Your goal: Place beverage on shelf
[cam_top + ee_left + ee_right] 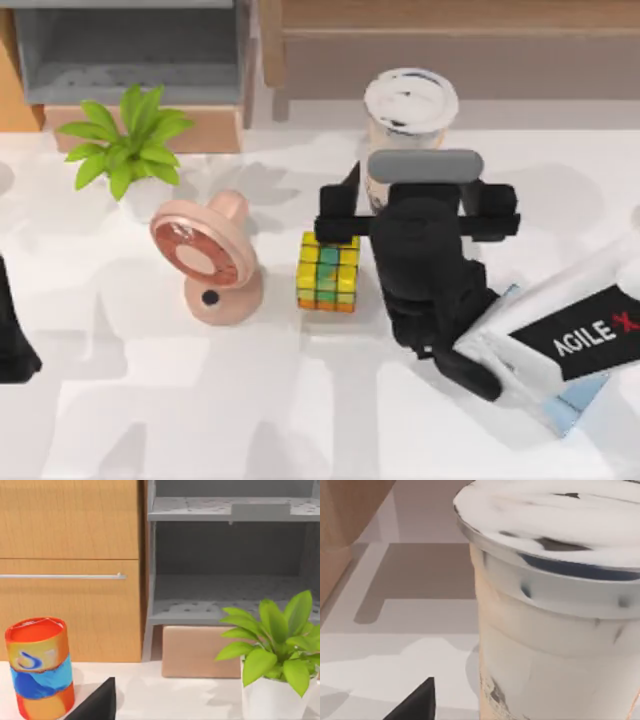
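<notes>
Right pincer (pixel 392 205) is at the beverage (pixel 410 110), fingers either side; clamped or not, I cannot tell. Cup stands on the counter (pixel 300 420) just before the shelf (pixel 450 15), cube (pixel 328 272) beside it. Left arm parked at the left edge.

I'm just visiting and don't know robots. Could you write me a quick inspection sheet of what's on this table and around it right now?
Surface: white table, shadows across it.
Job's things: beverage stands on the table in front of the shelf, not yet on it.
Clutter: potted plant, pink fan, colour cube, and an orange-and-blue can in the left wrist view.
Grippers: right gripper is right at the beverage, which looms close in its wrist view; whether it grips cannot be told. Left arm parked at the table's left edge.
Cables: nothing seen.
Surroundings: grey-lined cubby at back left; wooden cabinet beside it.
</notes>
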You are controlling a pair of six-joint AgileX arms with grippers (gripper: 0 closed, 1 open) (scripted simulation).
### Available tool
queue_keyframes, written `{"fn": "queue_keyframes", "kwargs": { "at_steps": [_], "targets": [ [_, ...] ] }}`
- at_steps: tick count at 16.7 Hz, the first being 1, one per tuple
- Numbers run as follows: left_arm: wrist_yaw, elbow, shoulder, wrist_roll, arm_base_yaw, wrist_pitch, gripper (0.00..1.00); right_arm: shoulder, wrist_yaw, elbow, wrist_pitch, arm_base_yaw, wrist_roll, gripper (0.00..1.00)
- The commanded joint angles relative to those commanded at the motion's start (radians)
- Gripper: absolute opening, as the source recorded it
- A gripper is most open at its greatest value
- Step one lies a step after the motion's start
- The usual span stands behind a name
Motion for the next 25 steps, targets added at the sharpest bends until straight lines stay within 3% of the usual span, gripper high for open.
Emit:
{"fn": "queue_keyframes", "kwargs": {
  "at_steps": [6, 11, 24, 25],
  "targets": [
    [0.000, 0.000, 0.000, 0.000, 0.000, 0.000, 1.00, 0.139, -0.097, 0.175, -0.008, -0.103, -0.040, 1.00],
    [0.000, 0.000, 0.000, 0.000, 0.000, 0.000, 1.00, 0.151, -0.106, 0.190, -0.009, -0.113, -0.043, 1.00],
    [0.000, 0.000, 0.000, 0.000, 0.000, 0.000, 1.00, 0.151, -0.106, 0.190, -0.009, -0.113, -0.043, 0.02],
    [0.000, 0.000, 0.000, 0.000, 0.000, 0.000, 1.00, 0.151, -0.106, 0.190, -0.009, -0.113, -0.043, 0.00]
  ]
}}
